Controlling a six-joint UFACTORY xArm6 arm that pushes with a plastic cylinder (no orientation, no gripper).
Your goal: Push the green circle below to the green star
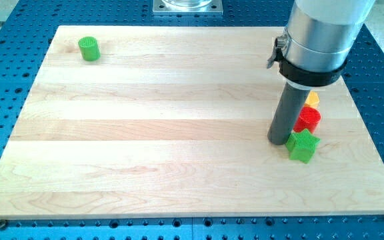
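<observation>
No writing, brands or labels readable anywhere. No containers in view.

Wooden table [179, 133] sits on a blue perforated base [5, 107]. A metal mount plate [188, 6] shows at the view's top edge, just beyond the table's far edge.

Green circle [89, 49], a short cylinder, stands upright near the table's top-left corner, alone, well apart from every other block.

Green star [303, 146] sits toward the table's right edge, lower half, nearer the bottom-right corner than the top-right. Just above it is a red block [308, 119], roundish, exact shape hard to tell; it looks touching or nearly touching the star. Above the red one a yellow block [312, 99] peeks out, mostly hidden behind the arm housing, shape cannot tell.

Arm: large silver-grey housing [319, 33] with a black collar comes in from the view's top right; dark rod hangs straight down from it. My tip [279, 141] rests on the table just left of the green star, touching or almost touching its left side, and left of the red block. Tip is far across the table from the green circle.

Claw: there is none on this arm, only the rod, so nothing is held.
</observation>
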